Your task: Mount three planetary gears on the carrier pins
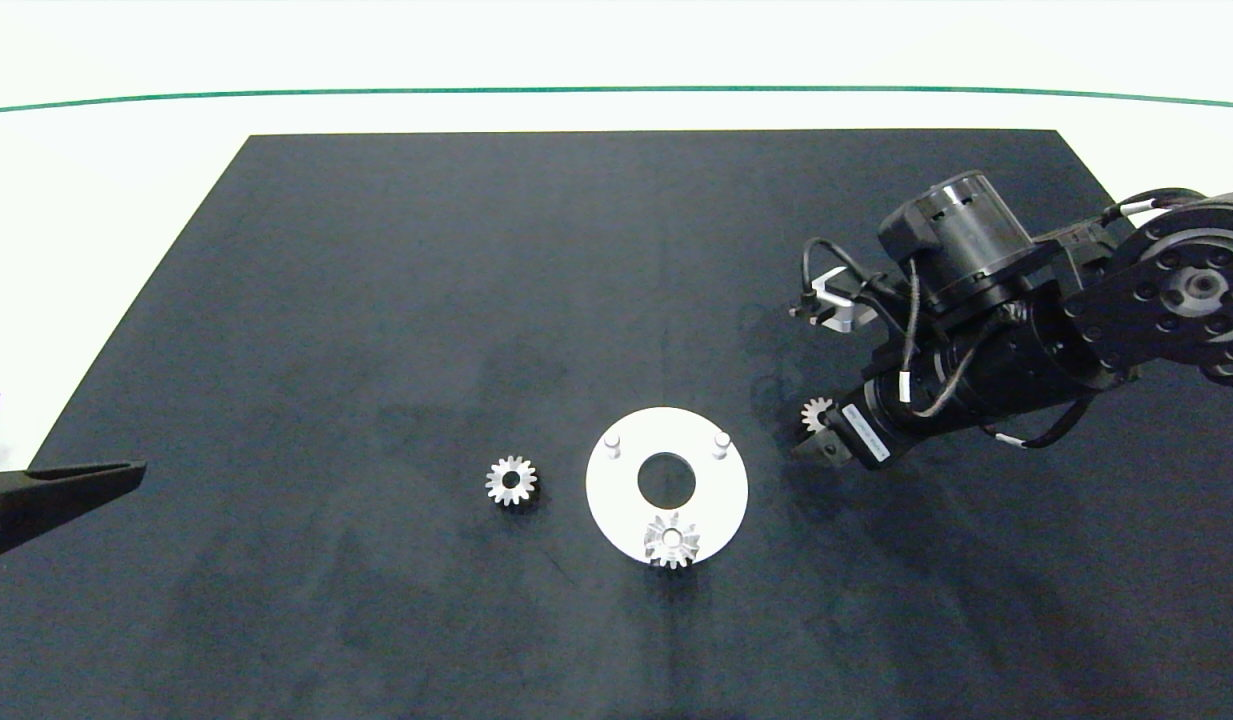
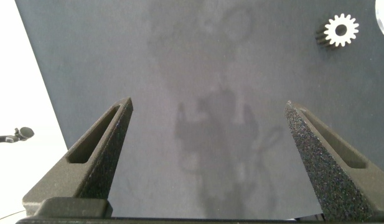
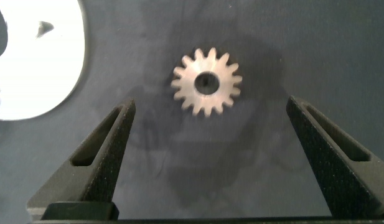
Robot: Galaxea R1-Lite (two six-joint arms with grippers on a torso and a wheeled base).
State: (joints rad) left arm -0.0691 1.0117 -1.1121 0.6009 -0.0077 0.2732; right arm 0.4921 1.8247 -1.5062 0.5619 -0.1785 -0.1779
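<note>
The right gripper (image 3: 207,162) hangs low over the dark mat (image 1: 376,300), just right of the white disc (image 1: 616,500), its two grey fingers spread wide and gripping nothing. A silver gear (image 3: 206,83) lies flat on the mat between and just beyond those fingertips, touching neither. From above, that same gear (image 1: 816,413) peeks out at the left edge of the arm's wrist, near the disc's right rim but apart from it. A white label (image 1: 862,436) runs along the wrist housing; its print is too small to read.

On the disc, two whitish pins stand bare at the far side, one to the left (image 1: 613,443) and one to the right (image 1: 720,441) of the big centre hole. At the near edge a second gear (image 1: 671,540) sits on the disc where the third pin would be; whether it is fully seated I cannot tell.

A third gear (image 1: 511,481) lies on the mat left of the disc, a little apart from it.

The left gripper (image 2: 207,155) is parked at the far left edge of the mat, well away from everything, fingers wide apart and empty, with that third gear (image 2: 341,30) visible ahead of it
</note>
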